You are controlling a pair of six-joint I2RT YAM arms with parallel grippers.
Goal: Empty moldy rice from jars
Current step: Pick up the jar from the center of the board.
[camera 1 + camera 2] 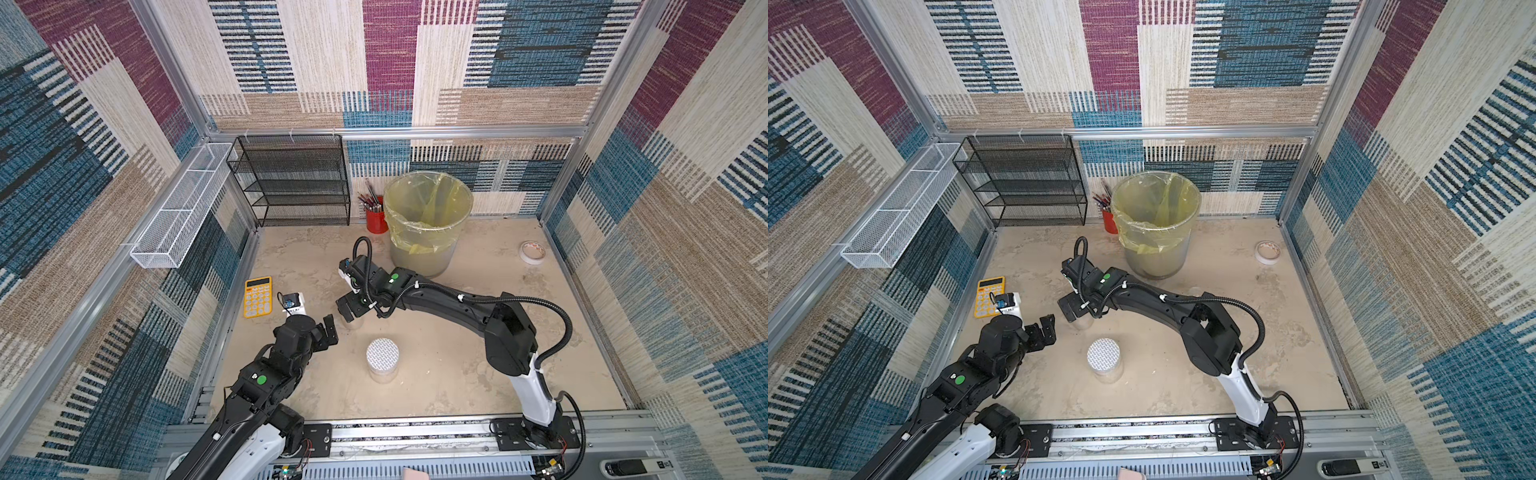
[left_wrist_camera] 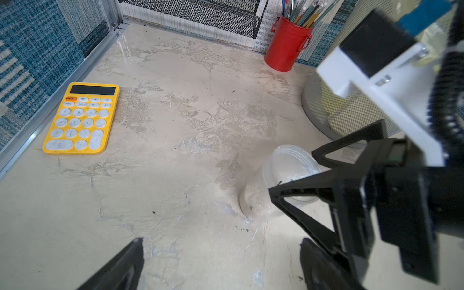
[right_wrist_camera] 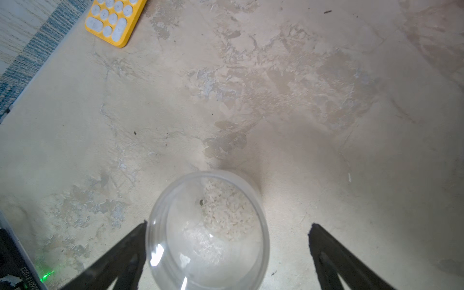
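Starting nearest the robot's base, the grid-lidded jar stands upright on the surface, closed and apart from both arms. Just beyond it the left gripper hovers with its fingers spread wide, holding nothing and aimed toward the open jar. The right gripper hangs over that jar, its fingers also wide apart, straddling it without a grip. The moldy rice lies as a thin pale layer on the jar's bottom, under the open mouth.

The jar sits off-centre, crowding one finger while the other stands well clear. A closing squeeze would likely shove the smooth plastic sideways first, so it could skid or tip. The two grippers are near each other, and both reaching for this jar risks a knock between them. With no lid on, tilting the jar would pour the rice out.

Farther back stands the tall bin with its yellow bag. A low carry could strike its wall, and an early pour would scatter rice on the surface. The red pencil cup just beside the bin could be toppled by a wide swing.
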